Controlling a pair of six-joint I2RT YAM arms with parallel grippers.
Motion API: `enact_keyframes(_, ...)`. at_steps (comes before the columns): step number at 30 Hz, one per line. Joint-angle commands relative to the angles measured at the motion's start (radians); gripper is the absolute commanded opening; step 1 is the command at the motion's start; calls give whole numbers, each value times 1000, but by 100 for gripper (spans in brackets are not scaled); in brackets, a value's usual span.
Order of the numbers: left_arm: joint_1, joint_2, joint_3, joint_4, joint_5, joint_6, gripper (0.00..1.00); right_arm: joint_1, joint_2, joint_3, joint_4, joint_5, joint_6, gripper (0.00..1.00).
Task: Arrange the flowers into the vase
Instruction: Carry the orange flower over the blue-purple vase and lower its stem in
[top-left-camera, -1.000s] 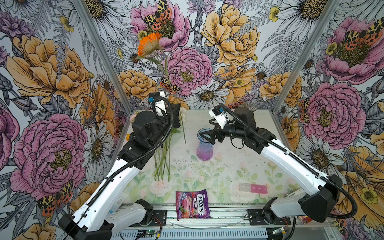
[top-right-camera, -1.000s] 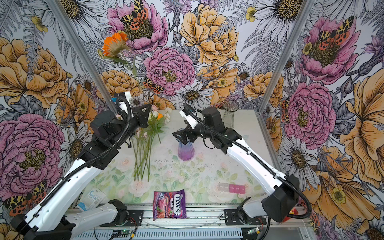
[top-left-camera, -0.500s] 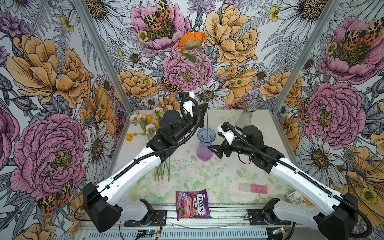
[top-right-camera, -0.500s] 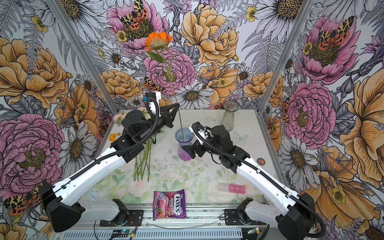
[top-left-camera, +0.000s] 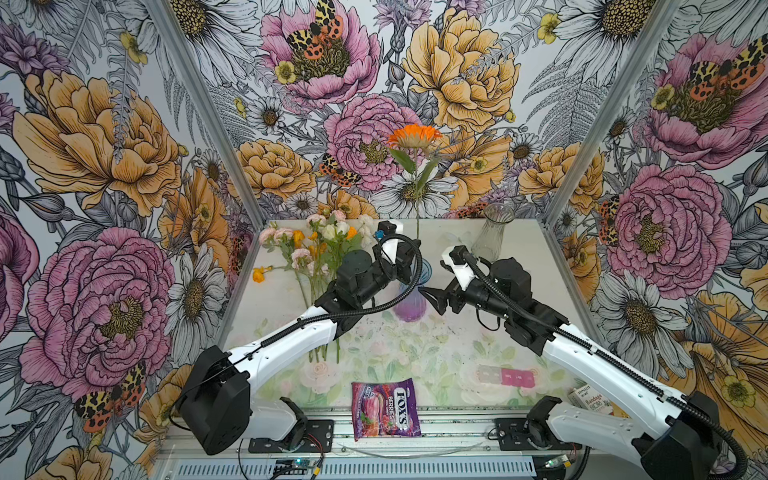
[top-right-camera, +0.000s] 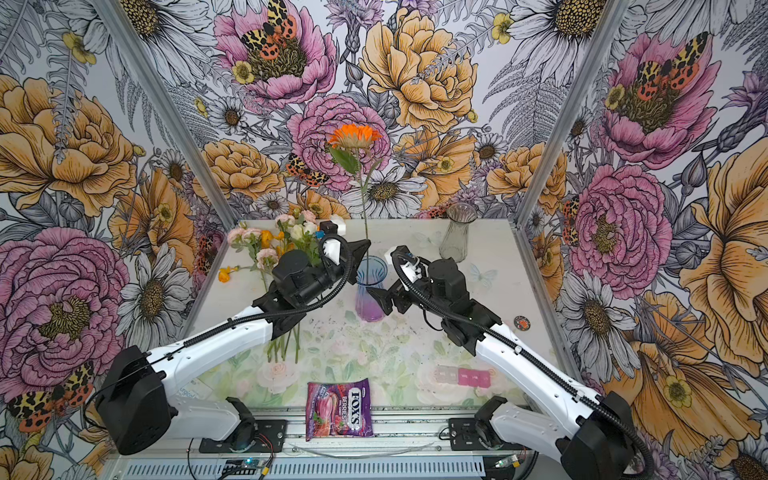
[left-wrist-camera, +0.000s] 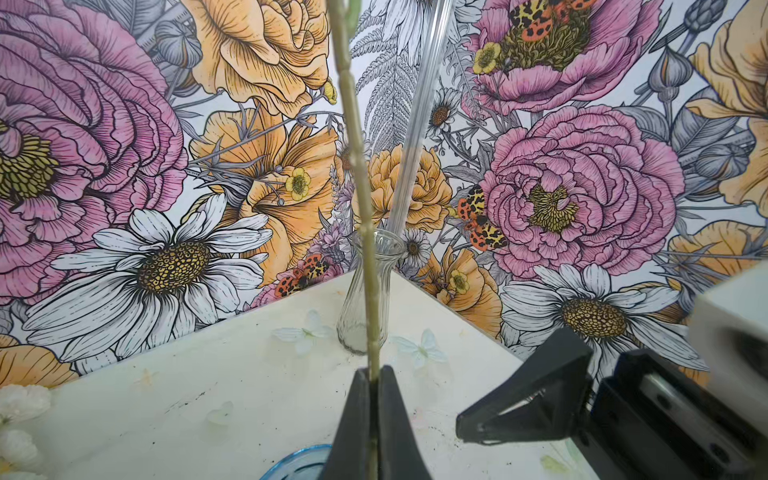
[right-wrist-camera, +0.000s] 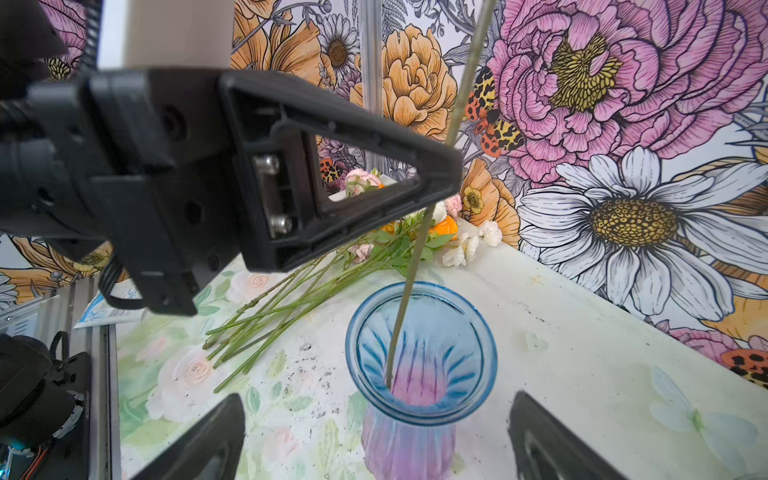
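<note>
Now the left hand (left-wrist-camera: 374, 374) is clamped tight on the stem (right-wrist-camera: 415, 270) of an orange flower (top-left-camera: 414, 135). It holds the flower upright, with the cut end just inside the mouth of the blue-and-purple vase (right-wrist-camera: 486, 345). The right hand (top-left-camera: 436, 299) is spread wide and holds nothing. It faces the vase from just beside it; whether it touches the glass I cannot tell.

To do this step well, I would lower the stem straight down the throat, clear of the rim. I would let go only once the end sits deep enough that the tall bloom cannot tip out. The right hand could close on the vase first to steady it.

The other flowers (top-left-camera: 316, 249) lie bunched on the tabletop (top-left-camera: 457, 345), left of the vase in both top views. Near the front edge a purple bag (top-left-camera: 384, 409) reads "FOX'S BERRIES". A small box (top-left-camera: 592, 401) at the right reads "Bandage".
</note>
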Motion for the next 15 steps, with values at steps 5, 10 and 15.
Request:
enact_keyframes(5,10,28,-64,37,27,40,0,-7,5,-2,51,11,18,100)
enact_keyframes(10,22,32,-115,2,2,36,2,-8,13,-4,55,4,20,99)
enact_keyframes(15,34,30,-131,-31,9,30,5,-8,24,-4,58,3,20,99)
